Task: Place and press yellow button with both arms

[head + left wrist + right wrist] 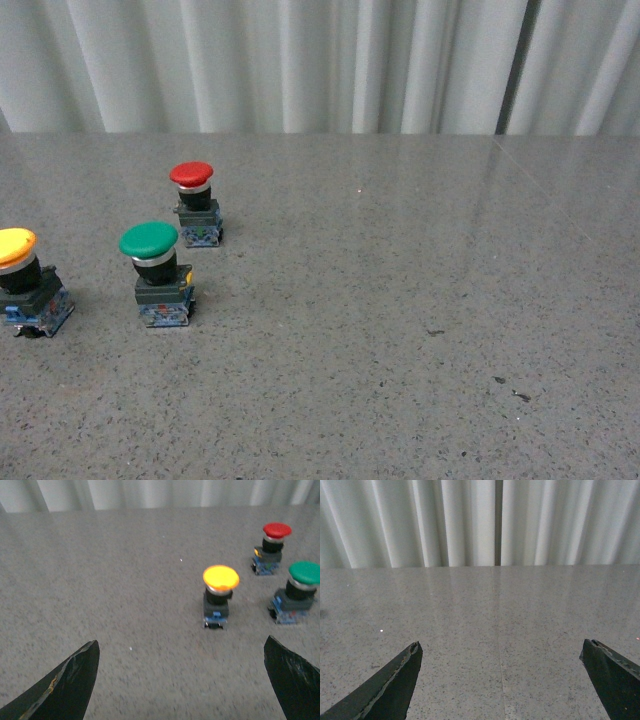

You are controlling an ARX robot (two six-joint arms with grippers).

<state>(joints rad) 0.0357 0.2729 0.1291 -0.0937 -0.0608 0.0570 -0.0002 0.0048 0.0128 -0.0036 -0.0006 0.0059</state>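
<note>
Presently, the yellow button [25,285] stands upright on the grey speckled table [400,300] at the 9 o'clock edge of the front view, with its cap partly cut by the frame. The green-capped pushbutton [158,275] stands near it at its 3 o'clock, not touching. The red-capped pushbutton [195,205] stands farther back, at the green unit's 1 o'clock, also apart. All three are upright. A white pleated curtain [300,60] closes the scene at 12 o'clock, behind the table.

Left gripper [180,645]: jaws spread wide and gripping nothing. The yellow button [219,597] stands ahead of the gap, clear of both black fingers [70,680].

Right gripper [500,644]: jaws likewise spread wide and gripping nothing, facing tabletop and curtain.
</note>
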